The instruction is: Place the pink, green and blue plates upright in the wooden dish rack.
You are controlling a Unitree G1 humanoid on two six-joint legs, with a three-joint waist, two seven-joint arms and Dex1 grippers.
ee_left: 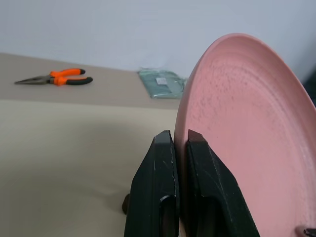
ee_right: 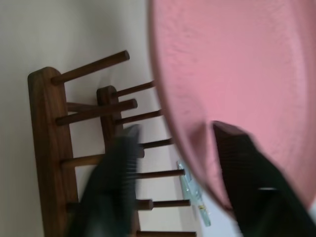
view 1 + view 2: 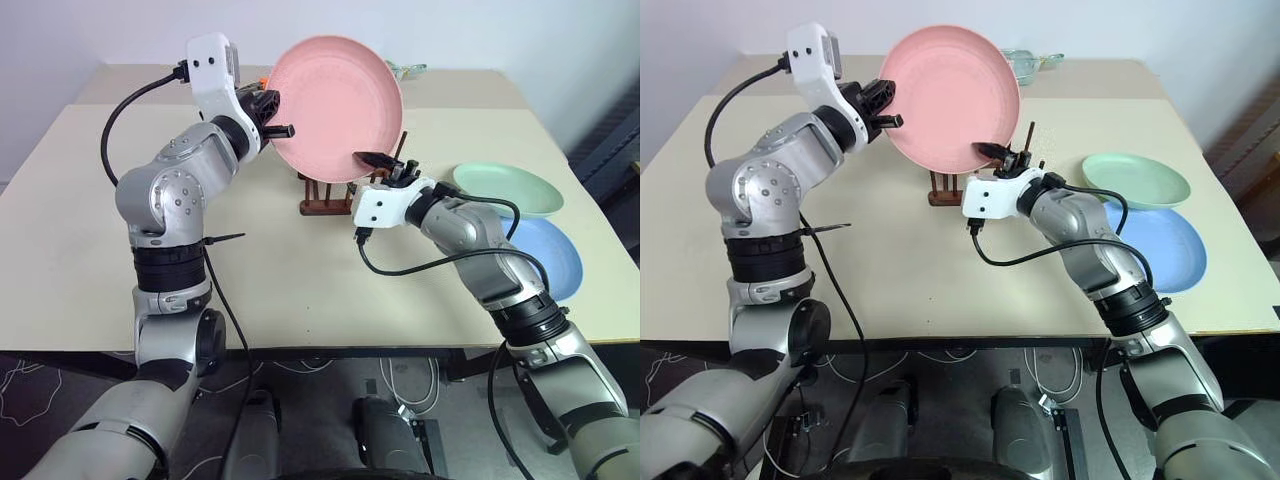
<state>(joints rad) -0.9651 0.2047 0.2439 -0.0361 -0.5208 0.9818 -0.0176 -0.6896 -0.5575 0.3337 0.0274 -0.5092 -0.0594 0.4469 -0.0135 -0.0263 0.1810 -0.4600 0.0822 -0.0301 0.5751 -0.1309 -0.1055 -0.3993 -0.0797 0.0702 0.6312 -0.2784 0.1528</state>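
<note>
Nearest me on the right of the surface (image 3: 300, 290) the blue plate (image 3: 560, 255) lies flat, and the green plate (image 3: 515, 187) lies just beyond it, overlapping its far edge. Both wait their turn.

Now the right claw (image 3: 1002, 155): I have its two fingers set either side of the pink plate's (image 3: 335, 105) lower rim, with a gap showing between them, so I call it part open and straddling the edge, not clamped.

Further out, the left claw (image 1: 180, 143) is pinched tight on the pink plate at its left rim, one finger on each face. The plate stands nearly upright in the air, above the wooden dish rack (image 3: 325, 200), whose pegs show just behind the right claw.

Handling, as I judge it: the plate looks light and stiff, matte, so not too slick, but a rim pinch leaves it free to swing. I want both holds at the edge, low and side, to steer it between pegs.

Beyond, by the far edge, lie orange-handled pliers (image 1: 54, 78).
</note>
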